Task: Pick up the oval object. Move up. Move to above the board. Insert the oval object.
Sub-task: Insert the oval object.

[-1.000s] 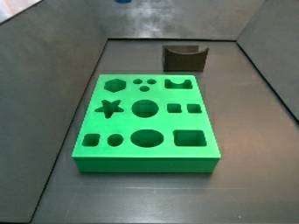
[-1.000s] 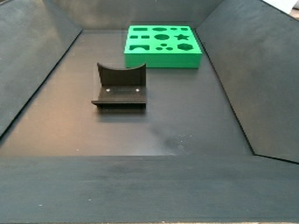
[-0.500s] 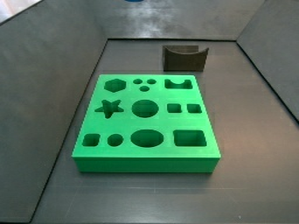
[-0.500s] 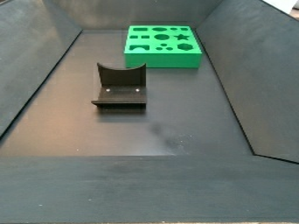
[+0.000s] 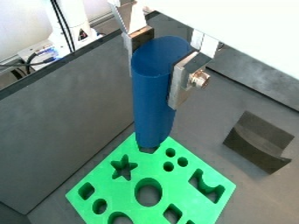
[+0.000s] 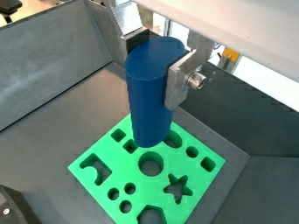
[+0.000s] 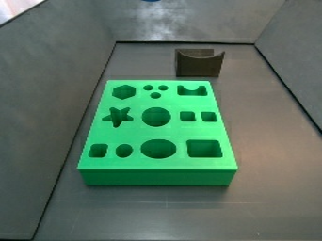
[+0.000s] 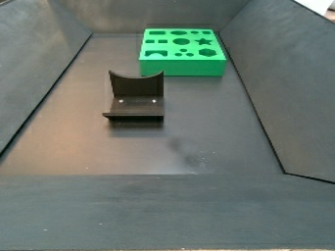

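My gripper point(image 5: 158, 66) is shut on the oval object point(image 5: 155, 96), a smooth blue peg that hangs upright between the silver fingers in both wrist views point(image 6: 152, 96). It is held high above the board point(image 5: 82, 197), a bright green block with shaped holes, which also shows under it in a wrist view point(image 6: 146, 182). The peg's lower end is clear of the board. In both side views the board point(image 7: 157, 176) point(image 8: 183, 67) lies flat on the floor, its oval hole point(image 7: 157, 148) empty, and the gripper is above the picture.
The dark fixture point(image 8: 133, 98) stands on the floor apart from the board; it shows behind the board in a side view point(image 7: 199, 62) and in a wrist view point(image 5: 260, 140). Grey sloped walls enclose the floor on all sides.
A small blue shape at the top edge of a side view has shifted slightly to the right. The board and fixture have not moved.
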